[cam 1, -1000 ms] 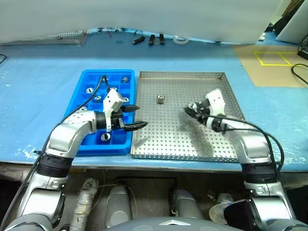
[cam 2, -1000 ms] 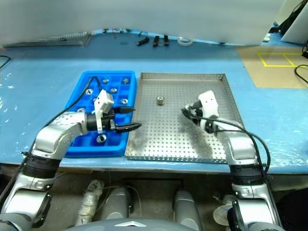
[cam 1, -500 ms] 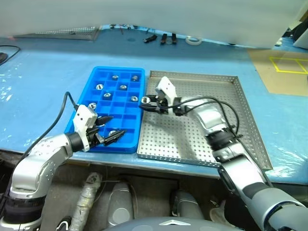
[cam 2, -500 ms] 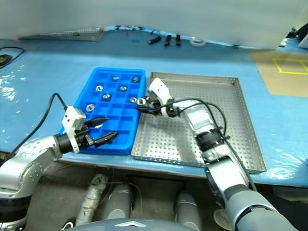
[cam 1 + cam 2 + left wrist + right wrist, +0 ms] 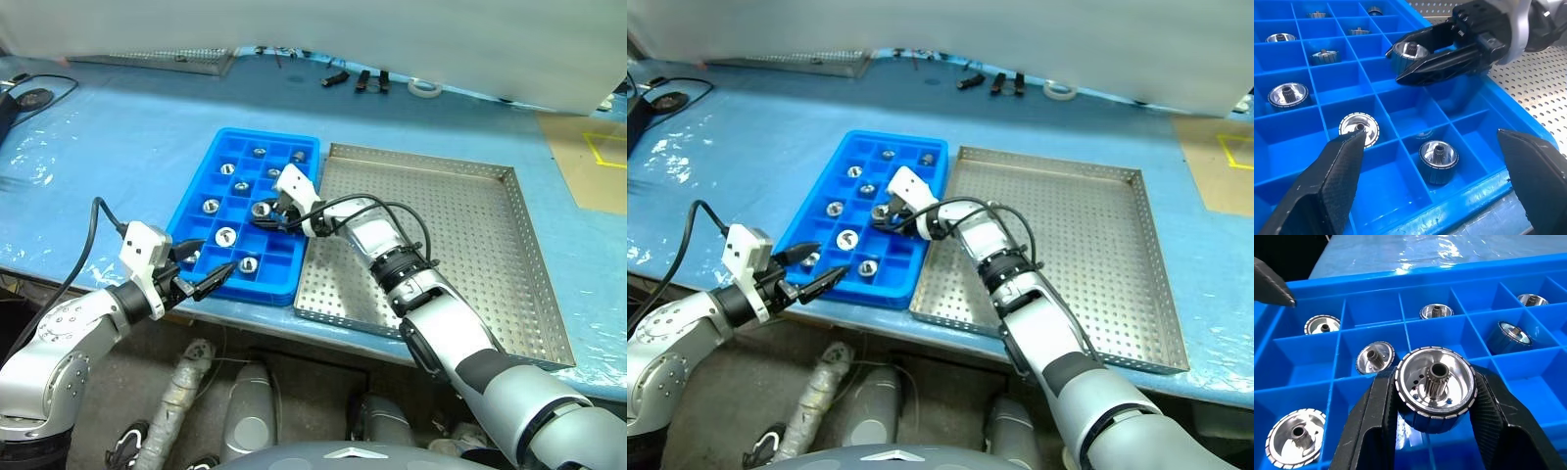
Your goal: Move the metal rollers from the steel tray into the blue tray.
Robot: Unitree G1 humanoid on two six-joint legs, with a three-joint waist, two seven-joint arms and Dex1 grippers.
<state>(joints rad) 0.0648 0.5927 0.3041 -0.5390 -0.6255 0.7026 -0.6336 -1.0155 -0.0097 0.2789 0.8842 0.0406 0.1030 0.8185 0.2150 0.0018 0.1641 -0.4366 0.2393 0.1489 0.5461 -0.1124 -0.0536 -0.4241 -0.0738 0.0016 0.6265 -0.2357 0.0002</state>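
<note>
We see right gripper (image 5: 263,217) pinching roller (image 5: 1435,387) between both fingers, held above compartments of blue tray (image 5: 201,186), roller's toothed hub facing wrist camera. Left gripper (image 5: 210,266) spread wide, empty, at tray's near edge, apart from right gripper. Other rollers (image 5: 1438,157) sit one per compartment across blue tray; we count about eight. Steel tray (image 5: 524,262) lies just beside blue tray, on its right, perforated floor bare.
</note>
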